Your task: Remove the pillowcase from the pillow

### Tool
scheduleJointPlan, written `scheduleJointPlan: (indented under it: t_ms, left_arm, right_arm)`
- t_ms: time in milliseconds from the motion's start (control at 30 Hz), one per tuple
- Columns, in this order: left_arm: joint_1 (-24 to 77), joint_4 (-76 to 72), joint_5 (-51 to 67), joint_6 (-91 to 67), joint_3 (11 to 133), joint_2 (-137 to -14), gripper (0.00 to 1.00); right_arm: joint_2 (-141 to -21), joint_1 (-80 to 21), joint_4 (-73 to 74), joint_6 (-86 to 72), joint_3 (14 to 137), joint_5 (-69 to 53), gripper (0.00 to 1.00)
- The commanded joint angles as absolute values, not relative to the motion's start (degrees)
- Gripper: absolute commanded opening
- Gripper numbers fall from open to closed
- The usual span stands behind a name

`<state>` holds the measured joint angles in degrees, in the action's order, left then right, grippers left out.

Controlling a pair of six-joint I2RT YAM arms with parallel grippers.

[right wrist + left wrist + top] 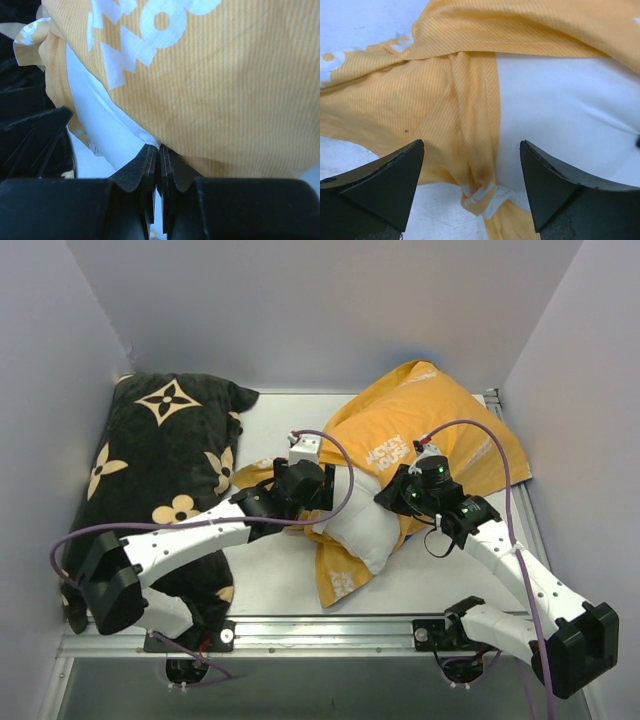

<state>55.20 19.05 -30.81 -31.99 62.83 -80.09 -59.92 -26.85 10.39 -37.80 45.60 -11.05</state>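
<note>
The pillowcase (pixel 400 430), soft, light and quick to bunch, lies orange side up right of centre on the table (pixel 270 580), with the plump white pillow (pixel 365 525) bulging from its open end (the gathered hem (pixel 470 125) there looks the best place to pinch). The left gripper (pixel 471 150) hangs tilted down, spread wide over hem and pillow. The right gripper (pixel 158 150) has its tips pressed together where white meets orange, on what I cannot tell.

Plain pale grey-lilac walls (pixel 320 310) stand beyond the left gripper (pixel 472 150) and right gripper (pixel 158 152) and outward of each; white table (pixel 270 575) beneath them, metal rail (pixel 330 625) along its near edge; soft even light
</note>
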Motion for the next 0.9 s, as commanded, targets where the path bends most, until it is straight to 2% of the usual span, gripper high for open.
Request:
scheduleJointPlan:
  t_ms: [0, 67, 200, 300, 333, 400, 567, 867]
  left_arm:
    - [52.31, 20.99, -31.02, -27.24, 67.40, -86.55, 0.86]
    - [50.63, 21.09, -30.94, -27.60, 67.50, -87.54, 0.85]
    - [47.64, 20.65, -32.51, -27.07, 66.62, -87.63, 0.72]
    - [44.13, 21.27, -33.40, -27.77, 66.10, -87.54, 0.45]
    - [42.29, 21.27, -33.57, -28.90, 65.75, -87.45, 0.30]
    - [40.35, 21.01, -34.10, -30.05, 65.13, -86.93, 0.21]
    - [35.43, 18.64, -35.15, -34.01, 61.09, -87.27, 0.11]
    - [32.87, 11.62, -29.19, -39.37, 54.76, -93.95, 0.00]
  right_arm:
    - [-60.47, -27.86, 13.45, -36.91, 47.81, -10.20, 0.00]
    - [-60.29, -28.04, 13.97, -36.74, 48.34, -9.93, 0.00]
    - [-58.37, -28.21, 15.81, -36.30, 48.52, -8.44, 0.00]
    - [-56.09, -27.95, 17.83, -36.21, 48.52, -6.16, 0.00]
    - [-55.29, -27.69, 18.54, -36.21, 48.43, -5.54, 0.00]
    - [-52.84, -26.81, 20.20, -36.04, 48.25, -4.84, 0.00]
    - [-46.77, -20.66, 23.46, -35.69, 48.86, -5.54, 0.00]
    - [-44.47, -16.44, 26.72, -34.98, 51.94, -6.15, 0.00]
